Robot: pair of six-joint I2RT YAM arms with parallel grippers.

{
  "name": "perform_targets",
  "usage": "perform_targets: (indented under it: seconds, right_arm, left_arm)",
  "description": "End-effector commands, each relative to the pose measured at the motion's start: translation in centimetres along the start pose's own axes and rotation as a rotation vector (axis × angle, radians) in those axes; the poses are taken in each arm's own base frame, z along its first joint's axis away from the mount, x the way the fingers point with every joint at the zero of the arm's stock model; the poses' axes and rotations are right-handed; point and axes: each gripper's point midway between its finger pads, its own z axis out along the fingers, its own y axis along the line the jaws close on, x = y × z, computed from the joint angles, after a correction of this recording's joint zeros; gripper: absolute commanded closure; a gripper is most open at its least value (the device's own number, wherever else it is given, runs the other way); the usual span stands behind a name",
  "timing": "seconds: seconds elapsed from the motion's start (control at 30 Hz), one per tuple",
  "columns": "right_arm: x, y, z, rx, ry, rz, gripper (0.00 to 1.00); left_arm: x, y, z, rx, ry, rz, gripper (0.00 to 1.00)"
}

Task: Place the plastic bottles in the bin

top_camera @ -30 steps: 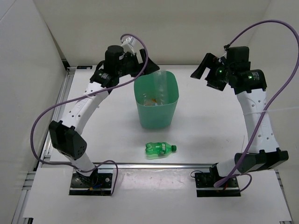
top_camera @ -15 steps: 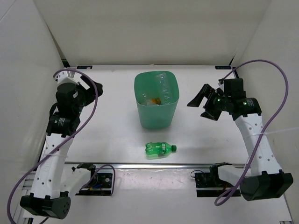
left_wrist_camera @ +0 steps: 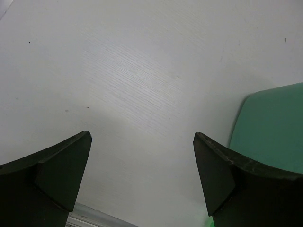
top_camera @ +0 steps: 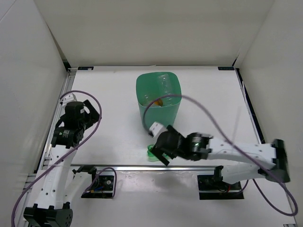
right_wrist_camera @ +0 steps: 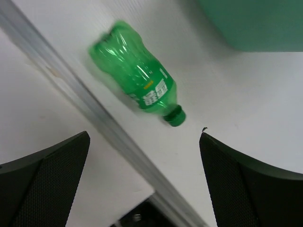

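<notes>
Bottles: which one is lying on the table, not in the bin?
The green soda bottle, on its side by the front rail, beneath the open right pincer. The clear bottle and the orange one sit inside the mint-green bin.

The left arm [top_camera: 51,177] and right arm [top_camera: 236,150] have white perforated links, black joints, looping purple cables [top_camera: 182,96] and black wedge-shaped fingers [left_wrist_camera: 52,175]
</notes>
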Motion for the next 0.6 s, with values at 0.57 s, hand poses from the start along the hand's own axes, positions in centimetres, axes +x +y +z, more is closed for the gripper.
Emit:
perform_targets:
  seconds: [0.57]
  right_arm:
    - [1.6,0.8,13.2,0.064,0.058,-0.381,0.01]
  left_arm:
    - [2.1,1.0,-0.3,-0.002,0.031,0.120,0.00]
